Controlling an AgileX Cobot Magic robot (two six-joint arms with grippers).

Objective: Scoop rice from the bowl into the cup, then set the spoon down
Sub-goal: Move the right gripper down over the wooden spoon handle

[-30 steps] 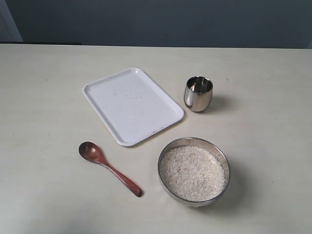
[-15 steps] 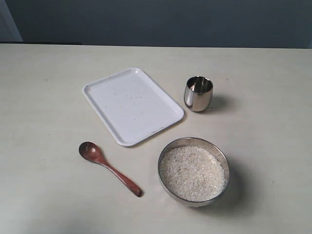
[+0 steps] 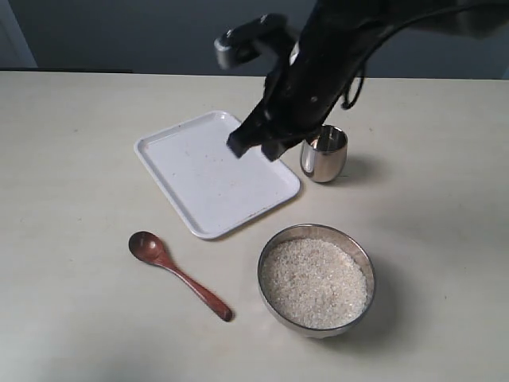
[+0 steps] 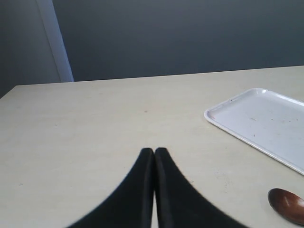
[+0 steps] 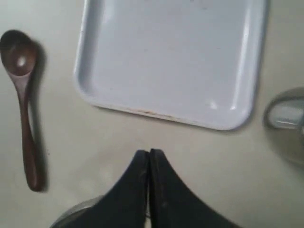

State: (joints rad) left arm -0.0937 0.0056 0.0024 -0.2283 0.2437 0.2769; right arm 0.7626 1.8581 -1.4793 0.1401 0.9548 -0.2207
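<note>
Two grippers, both pressed together and empty; spoon lies untouched.
Exterior: the right gripper (image 3: pixel 254 148) hangs over the white tray (image 3: pixel 199 171) beside the cup (image 3: pixel 324 155); the wooden spoon (image 3: pixel 180 275) lies on the table left of the bowl (image 3: pixel 318 229) of rice (image 3: pixel 314 282). Left wrist: the left gripper (image 4: pixel 154 152) has its fingers together above the table (image 4: pixel 95 123). Right wrist: fingers together, gripping nothing.

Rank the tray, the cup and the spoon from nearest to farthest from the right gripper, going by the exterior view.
1. tray: the right gripper hangs over its right part.
2. cup: stands just right of the gripper, beyond the tray's right edge.
3. spoon: lies on the table in front of the tray, toward the left, well clear of the gripper.
</note>
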